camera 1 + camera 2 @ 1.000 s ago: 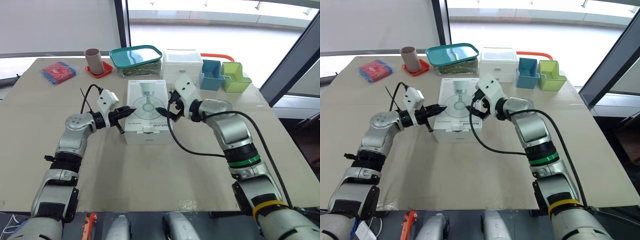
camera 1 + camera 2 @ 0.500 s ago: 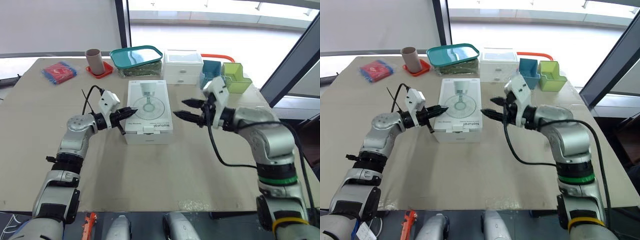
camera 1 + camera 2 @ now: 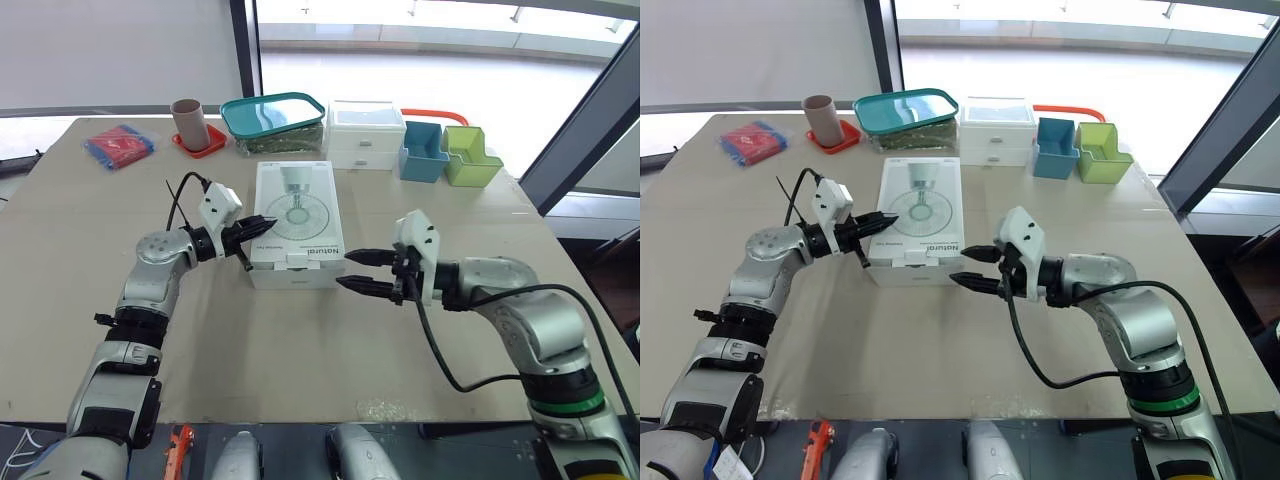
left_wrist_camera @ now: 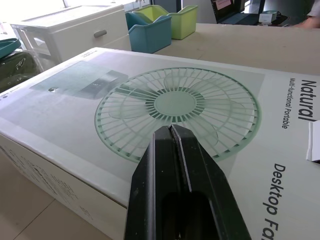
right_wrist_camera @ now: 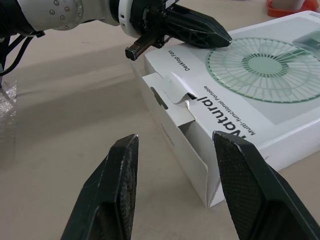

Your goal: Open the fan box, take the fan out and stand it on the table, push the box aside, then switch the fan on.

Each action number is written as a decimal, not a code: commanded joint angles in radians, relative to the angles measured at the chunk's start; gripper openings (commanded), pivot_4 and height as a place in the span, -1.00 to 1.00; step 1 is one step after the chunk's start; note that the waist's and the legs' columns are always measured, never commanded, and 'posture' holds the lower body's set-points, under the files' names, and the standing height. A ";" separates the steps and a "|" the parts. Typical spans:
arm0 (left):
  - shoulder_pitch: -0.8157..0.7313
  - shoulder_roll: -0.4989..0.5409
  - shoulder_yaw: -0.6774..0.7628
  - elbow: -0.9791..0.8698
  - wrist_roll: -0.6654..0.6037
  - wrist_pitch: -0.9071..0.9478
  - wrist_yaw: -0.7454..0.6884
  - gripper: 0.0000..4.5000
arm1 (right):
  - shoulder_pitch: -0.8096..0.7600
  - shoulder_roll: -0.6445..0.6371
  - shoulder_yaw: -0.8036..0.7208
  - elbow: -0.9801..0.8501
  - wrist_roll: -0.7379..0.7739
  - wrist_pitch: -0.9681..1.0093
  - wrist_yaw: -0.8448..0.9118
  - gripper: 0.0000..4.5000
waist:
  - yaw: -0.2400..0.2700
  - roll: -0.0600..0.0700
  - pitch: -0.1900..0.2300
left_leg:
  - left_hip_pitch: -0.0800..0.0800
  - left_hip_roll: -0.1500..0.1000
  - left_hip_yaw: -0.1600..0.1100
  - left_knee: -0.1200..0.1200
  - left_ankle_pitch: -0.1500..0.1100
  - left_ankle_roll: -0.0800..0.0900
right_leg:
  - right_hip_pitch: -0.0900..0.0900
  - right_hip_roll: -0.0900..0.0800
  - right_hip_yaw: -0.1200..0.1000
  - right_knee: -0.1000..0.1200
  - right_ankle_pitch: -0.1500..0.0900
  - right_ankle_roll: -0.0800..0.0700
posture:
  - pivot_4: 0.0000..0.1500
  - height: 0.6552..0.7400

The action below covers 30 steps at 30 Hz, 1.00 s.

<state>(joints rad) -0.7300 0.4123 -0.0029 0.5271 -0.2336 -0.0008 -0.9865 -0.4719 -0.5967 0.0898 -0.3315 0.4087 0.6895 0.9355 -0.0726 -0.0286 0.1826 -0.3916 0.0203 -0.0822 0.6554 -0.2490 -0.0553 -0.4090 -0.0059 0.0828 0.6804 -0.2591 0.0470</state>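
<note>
The white fan box (image 3: 297, 222) lies flat on the table with a green fan printed on its lid. On its near end the tuck flap (image 5: 170, 87) stands partly lifted, leaving a gap. My left gripper (image 3: 262, 222) is shut, and its tips (image 4: 171, 129) rest on the lid at the left edge of the printed fan. To the right of the box's near corner, my right gripper (image 3: 350, 270) is open just off the box and holds nothing. In the right wrist view its fingers (image 5: 117, 185) frame the flap end, with the left gripper (image 5: 220, 36) lying on the lid beyond.
Along the table's far side stand a brown tube on a red coaster (image 3: 188, 122), a teal-lidded container (image 3: 273, 120), a white drawer unit (image 3: 365, 132), a blue bin (image 3: 424, 150) and a green bin (image 3: 470, 155). A red packet (image 3: 118, 145) lies at the far left.
My right gripper has left the lid, swung out to the right and come back low beside the box's near right corner, open. The left gripper has stayed on the lid.
</note>
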 commanded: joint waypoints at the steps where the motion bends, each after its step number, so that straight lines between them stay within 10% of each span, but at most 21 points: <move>1: 0.010 0.009 -0.006 -0.014 0.012 0.005 -0.001 -1.00 | -0.013 0.015 0.038 0.023 -0.033 -0.054 -0.016 0.06 | 0.000 0.000 0.000 | 0.000 0.000 0.000 0.000 0.000 0.000 | 0.000 0.000 0.000 0.000 0.000 0.000 | 1.00 1.00; 30: -0.006 -0.003 -0.019 0.010 0.041 -0.018 0.002 -1.00 | 0.130 -0.091 0.014 -0.022 0.025 -0.033 0.038 0.06 | 0.002 0.000 0.000 | 0.001 -0.001 0.000 0.000 0.001 -0.001 | 0.001 0.000 0.001 0.000 0.000 0.000 | 1.00 1.00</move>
<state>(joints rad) -0.7338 0.4100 -0.0067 0.5307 -0.2076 -0.0175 -0.9871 -0.3408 -0.6849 0.1424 -0.3410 0.3986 0.6429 0.9759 -0.0704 -0.0288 0.1826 -0.3908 0.0196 -0.0826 0.6557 -0.2486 -0.0560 -0.4075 -0.0059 0.0832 0.6802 -0.2595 0.0476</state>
